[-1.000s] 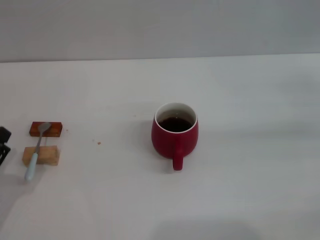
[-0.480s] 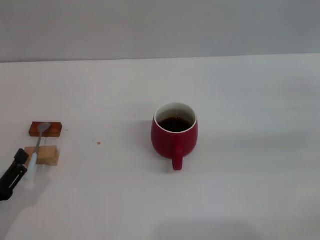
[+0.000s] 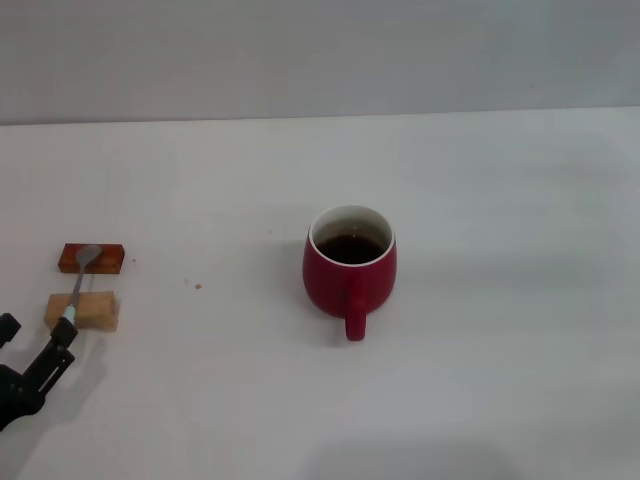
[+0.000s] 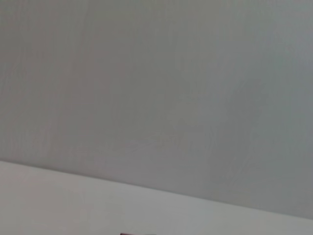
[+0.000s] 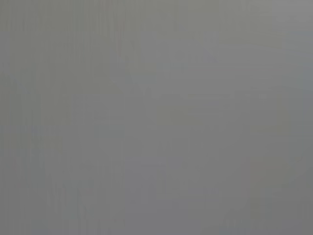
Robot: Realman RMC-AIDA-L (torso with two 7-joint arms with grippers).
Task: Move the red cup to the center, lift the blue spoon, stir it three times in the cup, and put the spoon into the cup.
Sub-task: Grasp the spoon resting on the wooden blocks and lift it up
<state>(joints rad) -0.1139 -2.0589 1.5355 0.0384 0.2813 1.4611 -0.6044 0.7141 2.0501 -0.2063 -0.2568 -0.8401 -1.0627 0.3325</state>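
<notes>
The red cup (image 3: 350, 280) stands near the middle of the white table (image 3: 500, 370), dark liquid inside, its handle toward the front edge. The blue spoon (image 3: 77, 283) lies at the far left, its metal bowl on a brown block (image 3: 111, 259) and its pale handle across a tan block (image 3: 99, 311). My left gripper (image 3: 35, 337) is open just in front of the tan block. One of its fingers (image 3: 60, 348) covers the handle's near end. Neither wrist view shows the spoon; the left one shows a sliver of the cup. The right gripper is out of view.
The table's back edge meets a plain grey wall (image 3: 320, 60). A tiny reddish speck (image 3: 198, 286) lies between the blocks and the cup. The left wrist view shows wall and a strip of table (image 4: 49, 205); the right wrist view shows only grey.
My left gripper came in from the left edge and moved down toward the table. It now sits at the spoon handle's near end. Cup, spoon and blocks have not moved.
</notes>
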